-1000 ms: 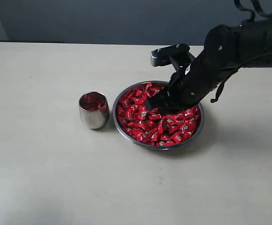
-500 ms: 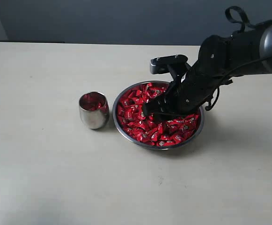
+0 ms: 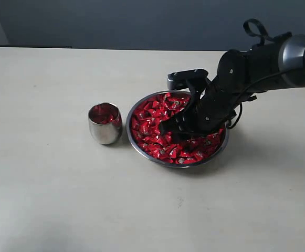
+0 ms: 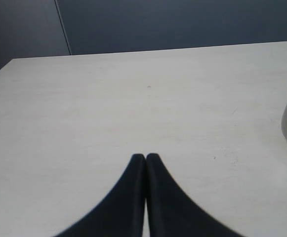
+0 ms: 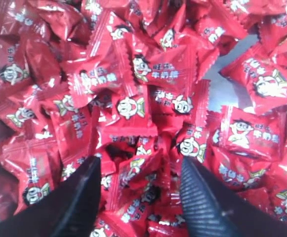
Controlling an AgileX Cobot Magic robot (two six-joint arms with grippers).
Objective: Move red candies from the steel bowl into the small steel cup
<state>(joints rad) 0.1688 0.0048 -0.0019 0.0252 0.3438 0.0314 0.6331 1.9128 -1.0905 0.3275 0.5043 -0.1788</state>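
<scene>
Red candies [image 5: 133,74] fill the steel bowl [image 3: 176,165] beside the small steel cup [image 3: 104,131]; the right claw [image 5: 141,177] sits partly open among them, grasping nothing. Seemingly the pick: next, pinch one wrapper and lift

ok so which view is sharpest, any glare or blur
Right wrist view: close, sharp, print on the red candies readable, glare on wrappers. Exterior view: softer, even light, faint shadow beside the steel bowl. Left wrist view: left claw a dark silhouette.
</scene>
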